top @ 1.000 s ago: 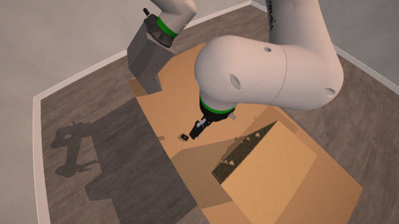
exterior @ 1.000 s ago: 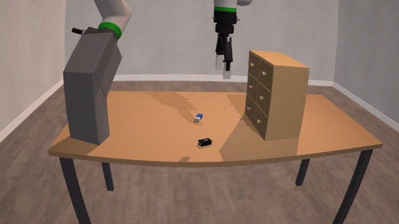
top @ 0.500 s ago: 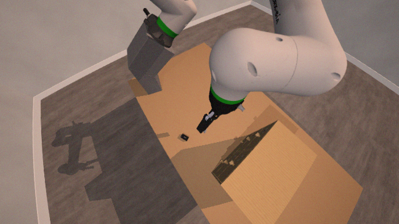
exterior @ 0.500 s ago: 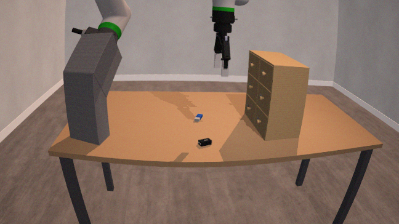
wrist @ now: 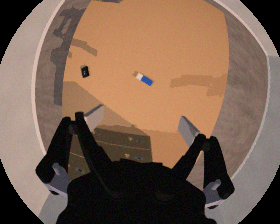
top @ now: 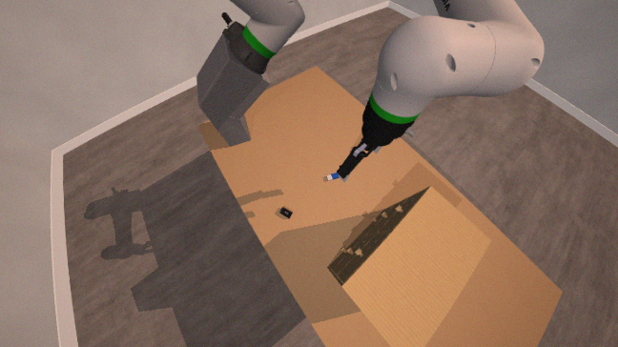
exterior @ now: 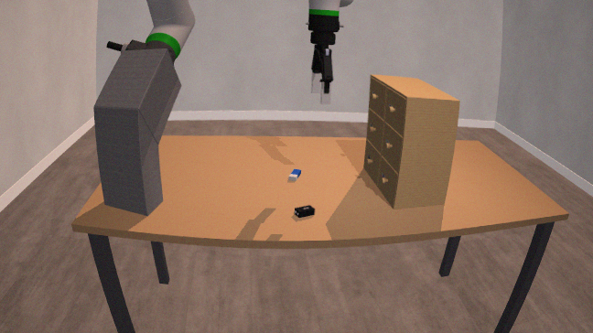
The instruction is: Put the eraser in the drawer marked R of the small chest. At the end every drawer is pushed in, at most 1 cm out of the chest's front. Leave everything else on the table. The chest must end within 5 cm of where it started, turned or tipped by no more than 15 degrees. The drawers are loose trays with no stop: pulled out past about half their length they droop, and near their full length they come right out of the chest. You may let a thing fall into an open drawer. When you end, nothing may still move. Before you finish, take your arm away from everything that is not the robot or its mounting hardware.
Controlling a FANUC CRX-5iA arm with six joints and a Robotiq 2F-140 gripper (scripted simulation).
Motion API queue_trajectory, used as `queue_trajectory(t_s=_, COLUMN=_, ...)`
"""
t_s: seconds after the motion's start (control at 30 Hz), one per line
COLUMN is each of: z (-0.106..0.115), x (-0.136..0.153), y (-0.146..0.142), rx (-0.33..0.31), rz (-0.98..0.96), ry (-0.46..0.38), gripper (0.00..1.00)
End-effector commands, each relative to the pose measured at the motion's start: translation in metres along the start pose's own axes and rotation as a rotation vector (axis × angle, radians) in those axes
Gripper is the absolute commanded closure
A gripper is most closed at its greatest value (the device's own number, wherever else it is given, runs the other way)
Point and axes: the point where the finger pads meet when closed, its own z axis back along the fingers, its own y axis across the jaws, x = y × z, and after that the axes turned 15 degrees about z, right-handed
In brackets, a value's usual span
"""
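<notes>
Nothing is done yet: your claw hangs spread and empty, the eraser lies on the surface, and the chest has every drawer shut.

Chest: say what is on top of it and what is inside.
The chest's top board shows nothing on it. All six drawers look pushed in, so their contents stay hidden. The eraser lies out on the table.
</notes>
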Motion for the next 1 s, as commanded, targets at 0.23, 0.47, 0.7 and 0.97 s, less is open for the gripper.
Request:
queue_trajectory(t_s=0.23, z=0.0, x=0.005, y=0.016, rx=-0.005, rz=-0.001, ry=-0.002, gripper=0.0)
queue_trajectory(t_s=0.47, z=-0.003, x=0.008, y=0.015, rx=-0.015, rz=-0.001, ry=-0.039, gripper=0.0)
queue_trajectory(t_s=0.7, z=-0.014, x=0.019, y=0.012, rx=-0.049, rz=-0.001, ry=-0.166, gripper=0.0)
queue_trajectory(t_s=0.97, z=-0.029, x=0.034, y=0.008, rx=-0.096, rz=0.0, ry=-0.345, gripper=0.0)
